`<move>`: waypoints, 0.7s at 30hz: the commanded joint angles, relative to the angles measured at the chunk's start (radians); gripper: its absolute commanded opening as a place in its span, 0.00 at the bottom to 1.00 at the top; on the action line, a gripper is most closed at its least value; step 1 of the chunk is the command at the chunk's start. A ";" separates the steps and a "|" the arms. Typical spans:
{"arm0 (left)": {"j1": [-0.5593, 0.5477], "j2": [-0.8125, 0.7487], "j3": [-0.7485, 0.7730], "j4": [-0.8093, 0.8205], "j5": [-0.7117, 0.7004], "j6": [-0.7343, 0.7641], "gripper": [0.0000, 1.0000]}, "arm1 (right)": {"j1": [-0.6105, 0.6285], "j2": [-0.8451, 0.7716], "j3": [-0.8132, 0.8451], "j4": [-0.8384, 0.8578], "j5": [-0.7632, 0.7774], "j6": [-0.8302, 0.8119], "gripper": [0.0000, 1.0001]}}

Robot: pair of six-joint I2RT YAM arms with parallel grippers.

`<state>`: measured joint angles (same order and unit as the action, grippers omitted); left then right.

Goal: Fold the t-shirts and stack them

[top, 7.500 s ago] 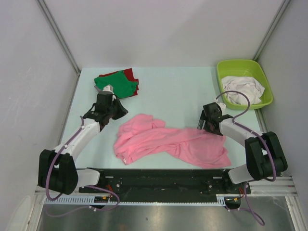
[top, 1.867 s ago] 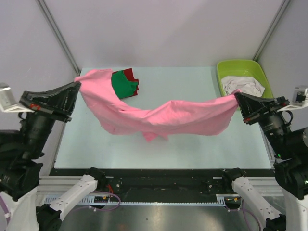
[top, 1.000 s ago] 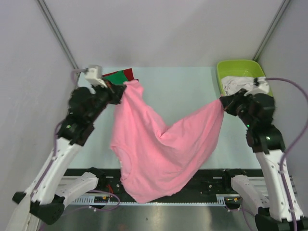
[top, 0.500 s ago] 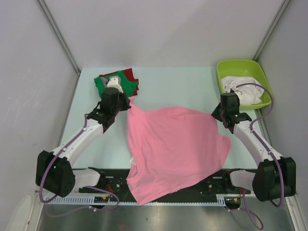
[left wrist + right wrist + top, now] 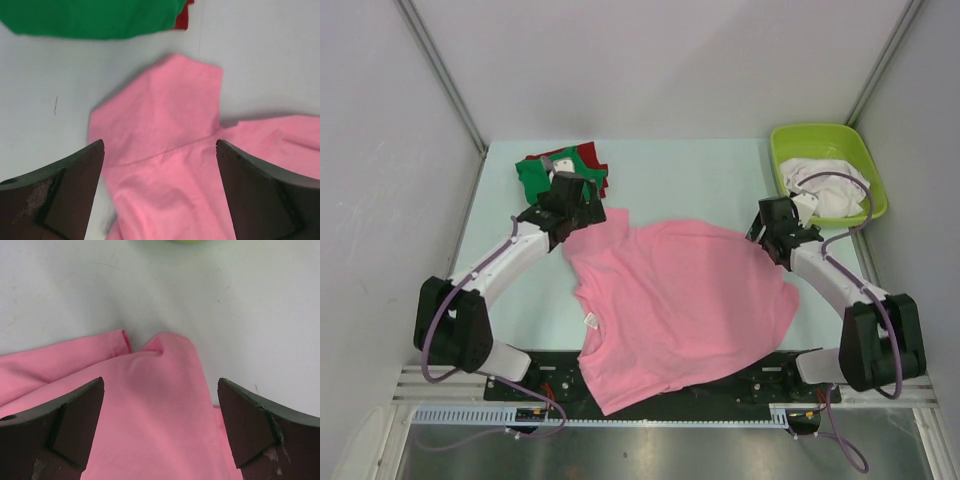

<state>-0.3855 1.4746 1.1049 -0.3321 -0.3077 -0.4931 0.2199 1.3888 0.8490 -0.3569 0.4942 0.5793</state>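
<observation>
The pink t-shirt lies spread flat on the table, its lower part hanging over the near edge. Its small neck label faces left. My left gripper stands open just above the left sleeve, nothing between its fingers. My right gripper is open above the shirt's far right corner, apart from the cloth. A folded green t-shirt rests on a red t-shirt at the far left; both show at the top of the left wrist view, green over red.
A lime-green tub at the far right holds crumpled white t-shirts. The pale table shows bare between the folded pile and the tub. Grey walls close in both sides.
Both grippers lowered the pink t-shirt from hanging in the air onto the table, then opened and let it go. It now lies flatter, shifted slightly left.
</observation>
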 commanded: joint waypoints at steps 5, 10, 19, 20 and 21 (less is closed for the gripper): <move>-0.055 -0.355 -0.189 -0.156 -0.001 -0.081 0.98 | 0.101 -0.325 0.028 -0.002 -0.020 -0.073 1.00; -0.075 -0.474 -0.296 -0.189 0.021 -0.130 0.98 | 0.177 -0.314 0.030 0.054 -0.441 -0.136 1.00; -0.072 -0.513 -0.373 -0.177 0.030 -0.220 0.98 | 0.562 0.102 0.205 0.214 -0.549 -0.150 1.00; -0.073 -0.520 -0.378 -0.180 0.035 -0.226 0.98 | 0.573 0.134 0.228 0.235 -0.565 -0.144 1.00; -0.073 -0.539 -0.382 -0.182 0.038 -0.231 0.98 | 0.581 0.168 0.239 0.260 -0.597 -0.138 1.00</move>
<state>-0.4545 0.9764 0.7273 -0.5278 -0.2867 -0.6636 0.7609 1.4651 0.9997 -0.2153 -0.0349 0.4435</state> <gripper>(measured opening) 0.981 0.994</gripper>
